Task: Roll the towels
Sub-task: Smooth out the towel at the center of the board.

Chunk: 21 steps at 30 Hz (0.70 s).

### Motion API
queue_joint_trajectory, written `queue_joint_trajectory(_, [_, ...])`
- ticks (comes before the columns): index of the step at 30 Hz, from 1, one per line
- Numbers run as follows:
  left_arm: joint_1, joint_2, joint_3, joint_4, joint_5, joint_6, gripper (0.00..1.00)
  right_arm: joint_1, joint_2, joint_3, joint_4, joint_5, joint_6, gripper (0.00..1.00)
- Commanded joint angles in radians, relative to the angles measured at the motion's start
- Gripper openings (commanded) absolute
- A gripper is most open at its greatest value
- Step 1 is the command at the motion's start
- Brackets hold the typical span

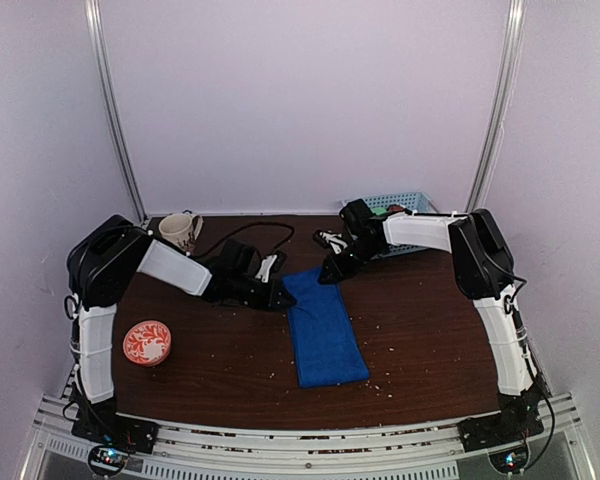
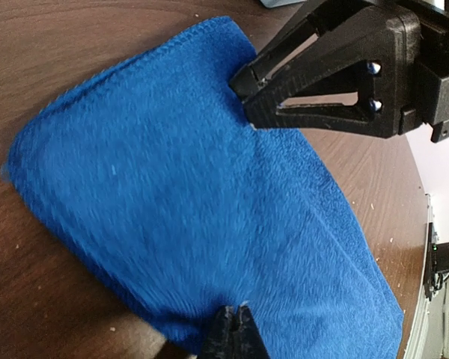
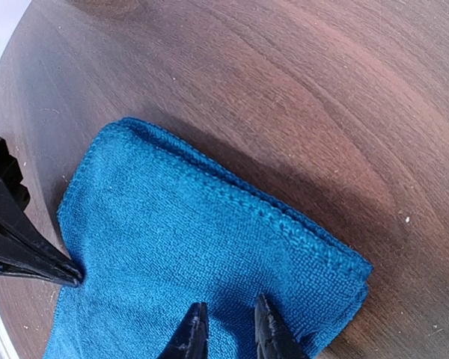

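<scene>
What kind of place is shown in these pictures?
Probably a robot test cell in a laboratory, not a home: plain white panels enclose the table, two arms are bolted to a metal rail, and the blue towel and mug look like props.

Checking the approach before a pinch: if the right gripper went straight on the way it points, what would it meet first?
The blue towel, near its far hemmed edge: the right gripper points down at it, jaws slightly apart. Contact is unclear.
</scene>
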Motion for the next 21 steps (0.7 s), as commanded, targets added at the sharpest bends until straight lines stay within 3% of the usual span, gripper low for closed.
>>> queue_joint_trajectory(1, [-0.001,-0.062,-0.026,-0.02,-0.015,0.027,0.03,-0.011,0.008,-0.014,0.01,0.03,0.02,0.24])
queue_joint_trajectory(9, [-0.039,-0.241,-0.075,-0.057,-0.026,0.208,0.11,-0.011,-0.104,-0.024,-0.004,-0.06,-0.017,0.29])
queue_joint_trajectory(13, [-0.111,-0.399,-0.146,-0.083,-0.12,0.363,0.19,-0.012,-0.235,-0.088,-0.018,-0.128,-0.076,0.36])
queue_joint_trajectory(19, [-0.294,-0.59,-0.219,-0.126,-0.403,0.622,0.48,-0.04,-0.563,-0.312,0.02,-0.083,-0.203,0.42])
queue_joint_trajectory(21, [-0.375,-0.593,-0.201,-0.192,-0.481,0.739,0.52,-0.055,-0.676,-0.43,0.062,-0.046,-0.218,0.44])
